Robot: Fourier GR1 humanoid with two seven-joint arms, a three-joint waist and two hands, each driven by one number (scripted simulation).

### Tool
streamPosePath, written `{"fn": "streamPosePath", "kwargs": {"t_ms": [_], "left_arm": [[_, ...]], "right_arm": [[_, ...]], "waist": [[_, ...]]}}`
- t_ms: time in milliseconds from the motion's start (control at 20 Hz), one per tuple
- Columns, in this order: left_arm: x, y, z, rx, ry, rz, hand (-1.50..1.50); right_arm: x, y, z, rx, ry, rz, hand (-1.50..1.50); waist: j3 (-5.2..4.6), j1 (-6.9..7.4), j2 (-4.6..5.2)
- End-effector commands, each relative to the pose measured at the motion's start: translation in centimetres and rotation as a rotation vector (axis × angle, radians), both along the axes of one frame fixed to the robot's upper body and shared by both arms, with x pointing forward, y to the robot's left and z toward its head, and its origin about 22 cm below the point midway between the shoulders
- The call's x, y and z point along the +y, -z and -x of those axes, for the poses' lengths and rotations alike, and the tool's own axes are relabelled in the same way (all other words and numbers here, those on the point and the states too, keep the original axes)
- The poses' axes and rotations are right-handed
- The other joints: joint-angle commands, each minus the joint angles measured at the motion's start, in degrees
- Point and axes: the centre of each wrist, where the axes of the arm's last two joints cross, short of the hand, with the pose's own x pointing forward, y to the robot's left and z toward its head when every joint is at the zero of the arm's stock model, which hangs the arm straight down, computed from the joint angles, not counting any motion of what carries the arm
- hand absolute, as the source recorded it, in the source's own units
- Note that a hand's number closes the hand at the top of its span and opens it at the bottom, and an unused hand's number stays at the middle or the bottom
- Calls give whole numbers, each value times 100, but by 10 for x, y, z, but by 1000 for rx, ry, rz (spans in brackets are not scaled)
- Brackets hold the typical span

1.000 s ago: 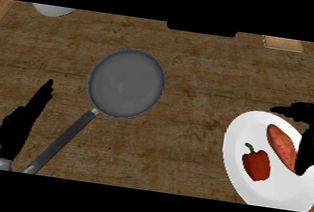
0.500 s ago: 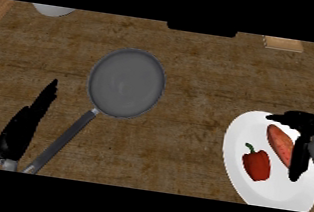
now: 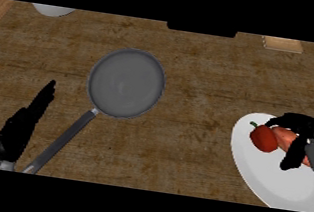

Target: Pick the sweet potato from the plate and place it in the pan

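Head view: sweet potato [image 3: 288, 139] lies on plate [image 3: 269, 177], far right of pan [image 3: 127, 83], touching red pepper [image 3: 264, 138] on pan-side. Right hand [image 3: 301, 132] curled over sweet potato, fingers round it. Left hand [image 3: 24, 124] left of pan handle, fingers straight, holding nothing. White bowl [image 3: 52, 10] beyond pan, at counter's far edge.

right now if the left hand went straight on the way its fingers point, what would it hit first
Probably nothing: the left hand points up-counter, left of the pan and its handle, over bare counter. Height is unclear.
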Motion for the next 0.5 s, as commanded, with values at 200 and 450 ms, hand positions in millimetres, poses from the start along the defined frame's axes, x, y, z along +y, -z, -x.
{"fn": "streamPosePath", "kwargs": {"t_ms": [200,450], "left_arm": [[-6,-13,2,0,2,3,0],[8,8,-3,-15,-2,-5,0]], "right_arm": [[-6,28,4,27,55,-112,150],[-8,40,16,7,84,-152,150]], "waist": [[22,30,21],[20,9,25]]}}
